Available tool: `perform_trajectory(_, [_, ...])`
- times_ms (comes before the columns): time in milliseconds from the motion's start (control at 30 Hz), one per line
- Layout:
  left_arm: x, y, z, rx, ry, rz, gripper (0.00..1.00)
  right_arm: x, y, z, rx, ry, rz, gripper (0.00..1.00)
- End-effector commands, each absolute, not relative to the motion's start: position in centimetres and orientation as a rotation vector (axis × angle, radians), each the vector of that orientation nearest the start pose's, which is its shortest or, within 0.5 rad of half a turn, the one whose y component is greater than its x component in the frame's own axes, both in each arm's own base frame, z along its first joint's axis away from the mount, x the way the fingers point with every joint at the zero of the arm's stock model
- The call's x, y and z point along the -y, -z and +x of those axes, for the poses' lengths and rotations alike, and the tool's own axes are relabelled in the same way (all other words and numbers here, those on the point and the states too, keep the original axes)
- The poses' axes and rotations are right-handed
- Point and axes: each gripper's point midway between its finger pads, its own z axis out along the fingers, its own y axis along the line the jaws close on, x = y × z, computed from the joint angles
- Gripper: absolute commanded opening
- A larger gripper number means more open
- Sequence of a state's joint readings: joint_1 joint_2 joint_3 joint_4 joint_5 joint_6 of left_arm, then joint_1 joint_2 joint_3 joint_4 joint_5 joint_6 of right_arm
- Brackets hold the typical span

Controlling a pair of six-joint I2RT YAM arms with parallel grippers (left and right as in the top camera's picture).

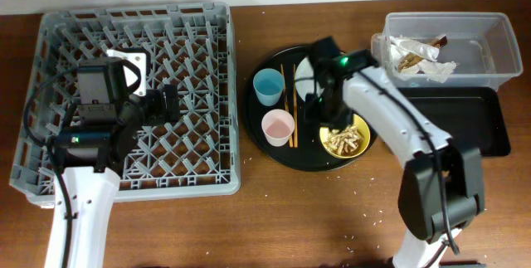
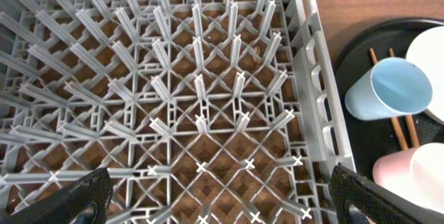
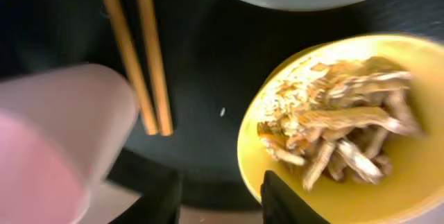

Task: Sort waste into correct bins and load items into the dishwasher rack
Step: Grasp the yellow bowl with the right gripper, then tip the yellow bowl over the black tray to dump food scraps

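Sorting food scraps (image 3: pixel 336 134): right pincer (image 3: pixel 222 197) apart, empty, lower frame by yellow bowl (image 3: pixel 416 186); left pincer (image 2: pixel 222 197) wide over rack (image 2: pixel 173 113). Next, likely: grasp rim.

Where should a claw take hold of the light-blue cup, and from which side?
Probably pinch the light-blue cup wall at its rim from above, on the side facing the dishwasher rack. It stands upright, mouth open; chopsticks and pink cup crowd the other sides.

Looks like a robot lab staged as kitchen cleanup: left arm (image 1: pixel 81 206) and right arm (image 1: pixel 397 123) at a wooden table (image 1: pixel 332 218), grey dishwasher rack (image 1: pixel 191 60), yellow bowl (image 1: pixel 363 145) of scraps (image 1: pixel 344 141).
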State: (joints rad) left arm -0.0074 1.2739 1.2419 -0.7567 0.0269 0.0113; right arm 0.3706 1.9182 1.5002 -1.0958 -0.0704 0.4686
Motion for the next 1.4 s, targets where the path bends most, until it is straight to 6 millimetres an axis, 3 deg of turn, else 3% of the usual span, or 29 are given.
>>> perform_trajectory(0, [1.0, -25.1, 36.6, -2.341, 0.035, 0.048, 0.99, -13.7, -4.0, 32.1, -3.143, -0.029, 0.142, 0.34])
perform_trajectory(67, [1.0, -25.1, 36.6, -2.341, 0.035, 0.048, 0.99, -12.9, -2.7, 31.8, -3.134, 0.018, 0.106, 0.25])
perform_trajectory(167, [1.0, -25.1, 36.6, -2.341, 0.035, 0.048, 0.99, -13.2, -2.5, 32.4, -3.109, 0.0, 0.077, 0.07])
perform_trajectory(300, [1.0, -25.1, 36.6, -2.341, 0.035, 0.048, 0.99, -13.2, -3.1, 32.6, -3.102, -0.005, 0.078, 0.04])
perform_trajectory(367, [1.0, -25.1, 36.6, -2.341, 0.035, 0.048, 0.99, -13.4, -6.0, 33.1, -3.068, -0.028, 0.069, 0.04])
perform_trajectory(500, [1.0, -25.1, 36.6, -2.341, 0.035, 0.048, 0.99, -12.5, -15.0, 34.2, -2.905, -0.144, 0.071, 0.04])
perform_trajectory(600, [1.0, -25.1, 36.6, -2.341, 0.035, 0.048, 0.99, -8.7, -19.5, 34.0, -2.807, -0.268, 0.113, 0.04])
perform_trajectory(700, [1.0, -25.1, 36.6, -2.341, 0.035, 0.048, 0.99, -5.0, -21.3, 34.2, -2.741, -0.394, 0.023, 0.04])
perform_trajectory(900, [1.0, -25.1, 36.6, -2.341, 0.035, 0.048, 0.99, 1.1, -20.7, 36.1, -2.553, -0.705, 0.138, 0.04])
perform_trajectory(1067, [1.0, -25.1, 36.6, -2.341, 0.035, 0.048, 0.99, 5.6, -18.0, 36.5, -2.372, -0.829, 0.277, 0.04])
perform_trajectory(1267, [1.0, -25.1, 36.6, -2.341, 0.035, 0.048, 0.99, 9.0, -13.9, 35.2, -2.178, -1.04, 0.404, 0.04])
perform_trajectory(1367, [1.0, -25.1, 36.6, -2.341, 0.035, 0.048, 0.99, 9.8, -15.2, 35.4, -1.994, -1.243, 0.382, 0.04])
